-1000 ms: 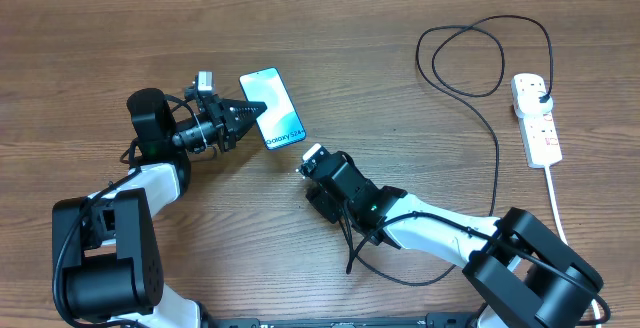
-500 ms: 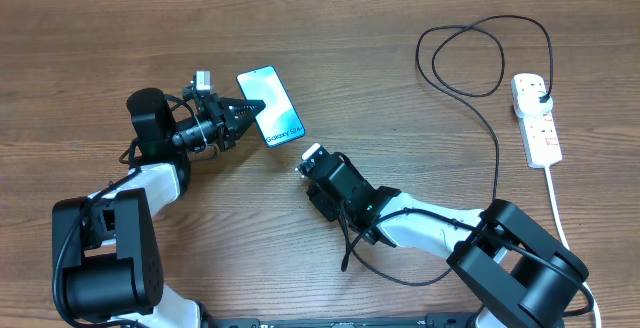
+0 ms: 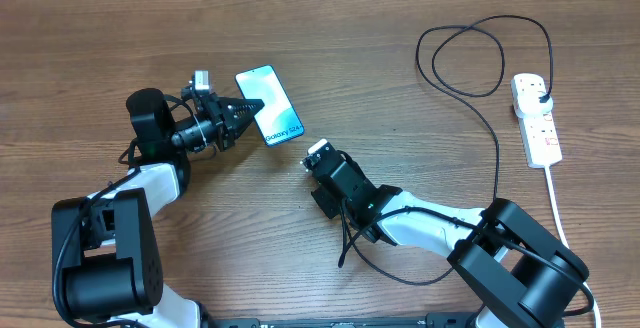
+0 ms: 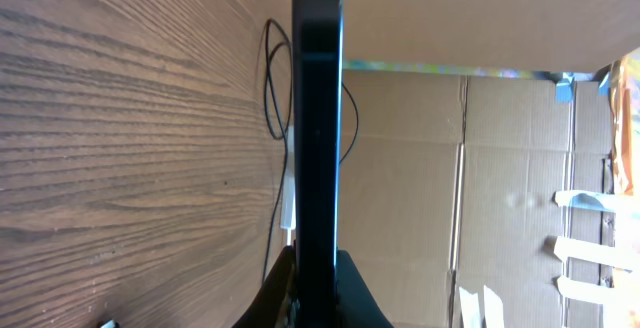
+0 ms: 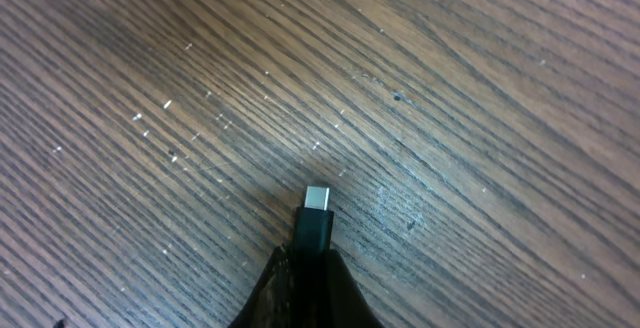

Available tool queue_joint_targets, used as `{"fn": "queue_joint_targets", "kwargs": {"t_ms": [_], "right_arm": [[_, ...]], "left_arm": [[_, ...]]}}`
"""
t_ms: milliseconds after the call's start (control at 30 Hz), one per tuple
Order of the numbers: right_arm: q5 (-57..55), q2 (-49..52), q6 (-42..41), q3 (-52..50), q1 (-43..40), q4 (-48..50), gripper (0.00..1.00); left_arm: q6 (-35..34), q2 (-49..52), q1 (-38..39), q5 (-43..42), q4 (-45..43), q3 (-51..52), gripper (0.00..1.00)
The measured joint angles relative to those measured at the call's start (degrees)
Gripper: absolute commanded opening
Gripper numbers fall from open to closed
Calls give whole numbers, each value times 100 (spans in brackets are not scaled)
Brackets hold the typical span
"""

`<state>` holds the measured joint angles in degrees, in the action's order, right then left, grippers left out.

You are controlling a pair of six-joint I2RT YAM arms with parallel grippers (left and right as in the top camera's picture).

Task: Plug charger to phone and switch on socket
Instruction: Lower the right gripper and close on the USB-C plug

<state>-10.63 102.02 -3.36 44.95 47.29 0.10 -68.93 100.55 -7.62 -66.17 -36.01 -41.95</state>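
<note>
Connector tip (image 5: 317,198) of the charger (image 3: 495,158): a short silver tongue on a black body, pinched in my right end effector (image 3: 318,155), which is closed narrow on it. It sits just above bare wood near the middle of the desk (image 3: 400,28) and points toward the far-left corner. From there the cable trails back under the right arm, loops by the far edge, and ends at the socket (image 3: 536,118) along the right edge. The phone (image 3: 269,106) lies in the left half, nearer the far edge, with its screen up. Its long axis runs from the far-left corner toward the middle, and the "Galaxy" end faces the connector, near it but apart. My left end effector (image 3: 243,116) is clamped on the phone's long side, and the left wrist view shows the phone edge-on between the fingers. I judge the step in hand to be picking the connector up off the table. To insert it well afterwards, I should hold the phone rigid, bring the connector's axis onto the phone's long axis, and level its flat face with the screen. Then I should advance straight and slowly into the short edge. The port itself is not visible in any view.
</note>
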Motion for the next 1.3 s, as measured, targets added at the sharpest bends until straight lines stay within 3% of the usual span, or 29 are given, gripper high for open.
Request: {"fn": "queue_joint_targets", "kwargs": {"t_ms": [233, 367, 533, 733, 867, 900, 933, 1000, 1067, 1100, 1200, 1300], "right_arm": [[33, -400, -472, 50, -4, -874, 4], [450, -1196, -811, 70, -199, -1333, 4], [2144, -2205, -1043, 166, -1128, -1167, 4], [4089, -2229, -1421, 192, -1611, -734, 4], [4675, -2170, -1674, 192, -1609, -793, 4], [4664, -2170, -1722, 192, -1615, -896, 11], [4597, -2170, -1781, 192, -1622, -1003, 30], [4402, -2164, -1779, 192, -1639, -1126, 44], [4061, -2159, -1639, 192, -1652, -1178, 70], [3838, -2159, -1554, 192, -1648, -1196, 77], [3040, -2159, -1147, 192, -1534, -1283, 87], [2267, -2122, -741, 192, -1292, -1309, 88]], "left_arm": [[4, 0, -68, 0, 2, 2, 5], [50, 0, -68, -2, 72, -2, 4], [153, 0, -66, 2, 341, -9, 4], [155, 0, 15, 7, 234, -9, 4], [66, 0, 175, 4, -188, -9, 4], [37, 0, 205, 4, -286, -11, 4], [17, 0, 221, -4, -354, -11, 4], [-4, 0, 240, -2, -369, -15, 5], [-15, 0, 238, 7, -374, -15, 5], [-15, 0, 238, 22, -385, -15, 5], [-15, 0, 236, 90, -385, -15, 4], [-15, 0, 199, 195, -385, -15, 4]]}}
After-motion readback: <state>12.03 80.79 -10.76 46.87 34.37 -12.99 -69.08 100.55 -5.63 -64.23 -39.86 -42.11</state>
